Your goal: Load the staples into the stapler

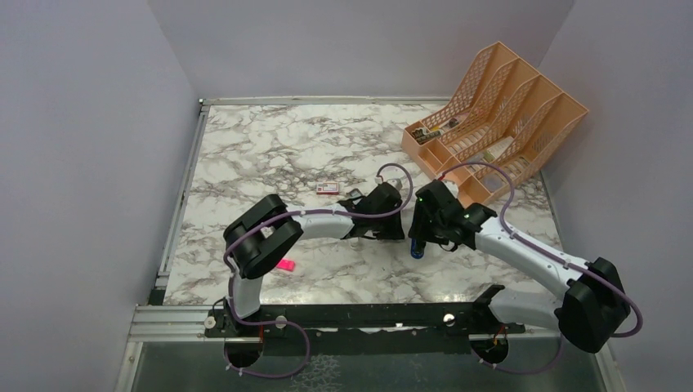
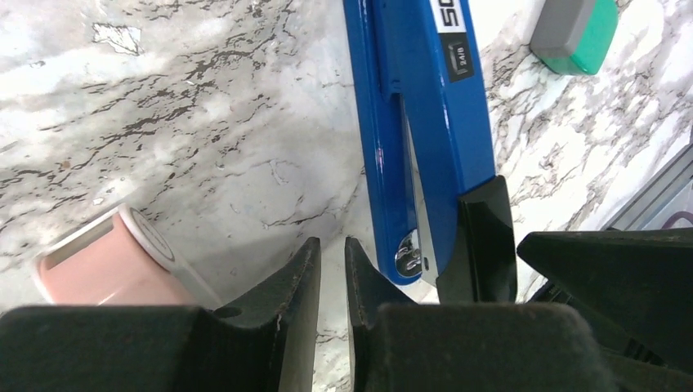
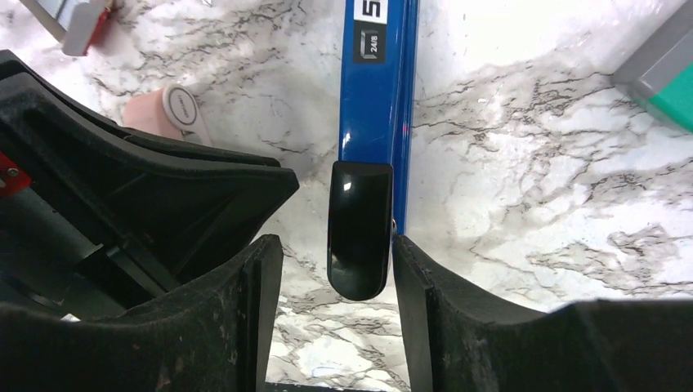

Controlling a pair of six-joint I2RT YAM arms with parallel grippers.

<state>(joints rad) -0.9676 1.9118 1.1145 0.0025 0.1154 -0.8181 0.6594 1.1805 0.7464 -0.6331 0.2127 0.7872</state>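
The blue stapler (image 2: 417, 122) lies on the marble table, with its black end cap (image 3: 359, 229) toward the arms. It shows in the right wrist view (image 3: 377, 90), and its tip shows in the top view (image 1: 417, 247). My right gripper (image 3: 335, 269) is open around the black end cap, and its right finger touches the stapler's side. My left gripper (image 2: 331, 261) sits just left of the stapler, nearly closed with a thin gap and nothing in it. The small red-and-white box (image 1: 328, 189) lies behind the left gripper. The grey block of staples is not in view.
A pink cylinder with a white end (image 2: 106, 261) lies left of the left gripper. A green-and-grey block (image 2: 576, 24) lies right of the stapler. A pink highlighter (image 1: 285, 265) lies by the left arm. An orange file organizer (image 1: 498, 114) stands at the back right.
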